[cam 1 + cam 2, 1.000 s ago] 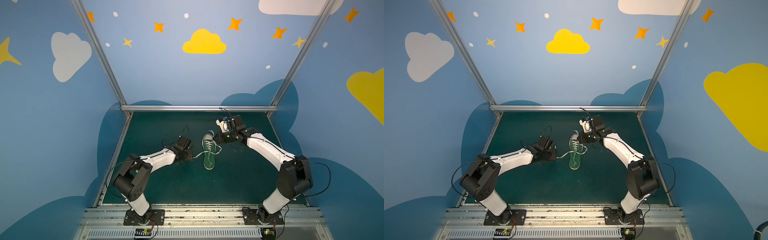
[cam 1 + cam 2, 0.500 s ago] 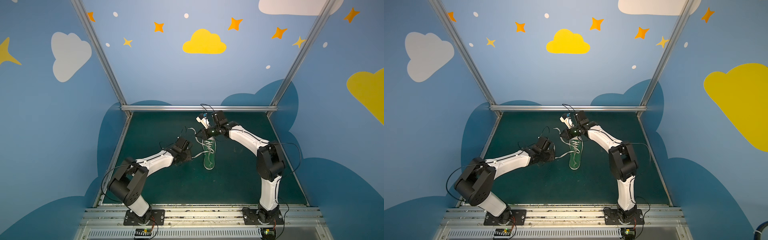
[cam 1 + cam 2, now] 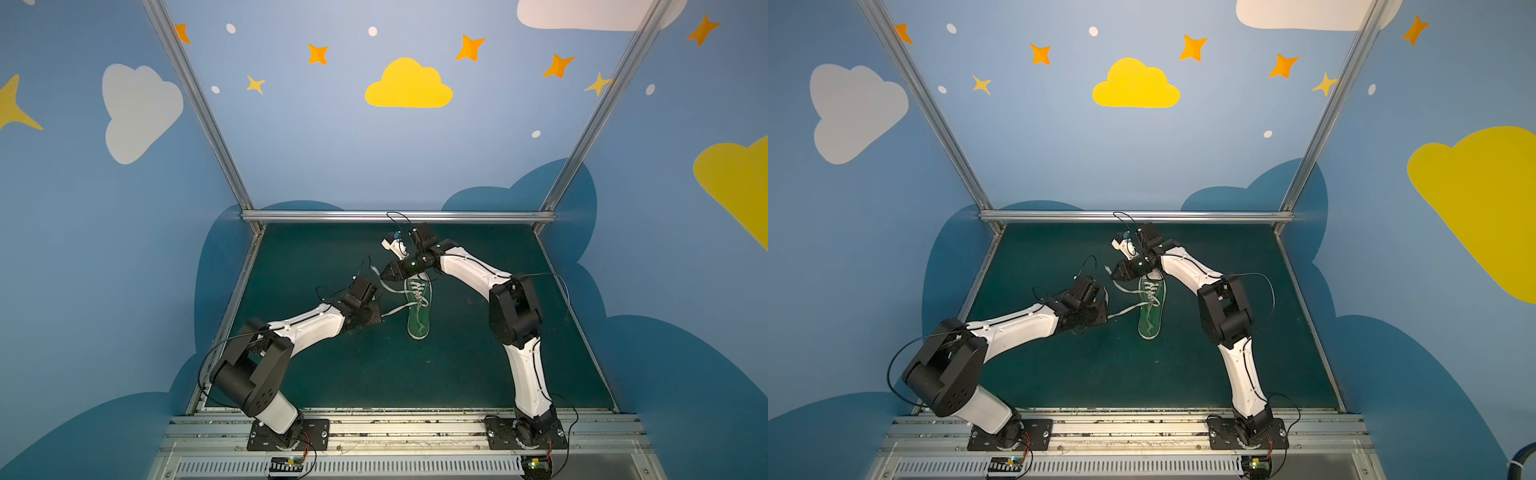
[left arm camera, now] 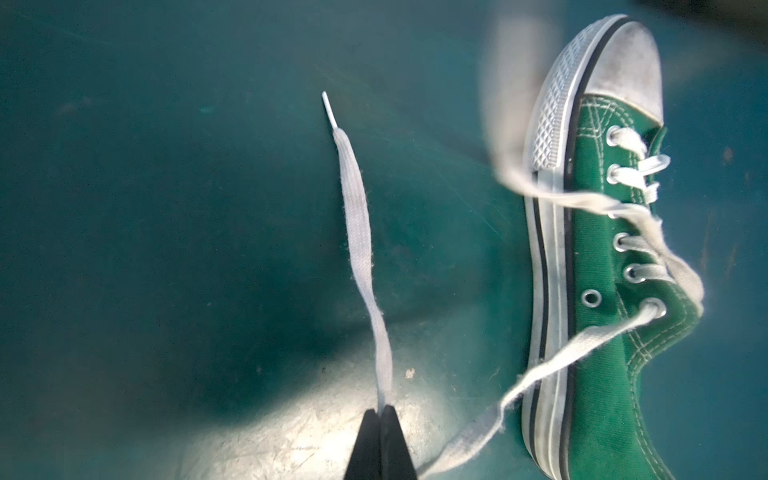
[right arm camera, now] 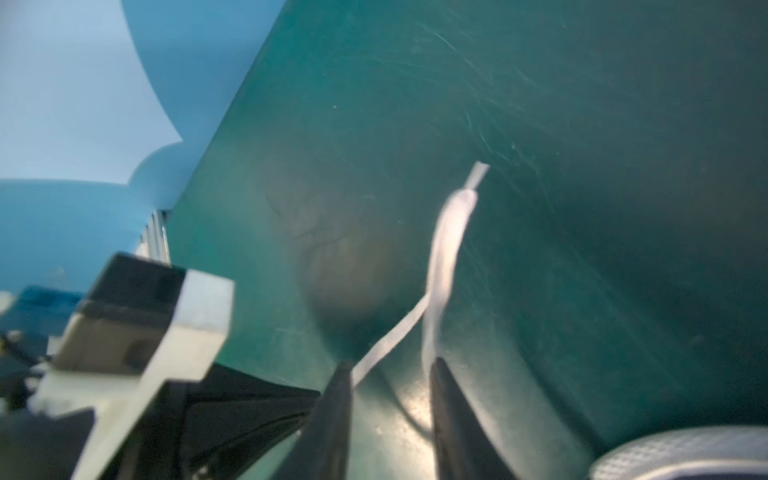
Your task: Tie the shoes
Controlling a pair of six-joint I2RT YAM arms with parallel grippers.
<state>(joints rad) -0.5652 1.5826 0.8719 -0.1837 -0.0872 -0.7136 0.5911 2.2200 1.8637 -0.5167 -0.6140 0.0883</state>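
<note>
Green sneaker on mat; left fingers pinch one white lace

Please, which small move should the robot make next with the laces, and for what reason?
Probably draw the right gripper back, clear of the loose lace: its jaws stand apart with that lace free between them, while the left gripper is shut on the other lace from the shoe.

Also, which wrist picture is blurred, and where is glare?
Right wrist view: soft throughout, white lace smeared, glare on the mat at the right claw. Left wrist view: mostly sharp; blurred white streak beside the toe cap of the green sneaker; glare by the left claw.
</note>
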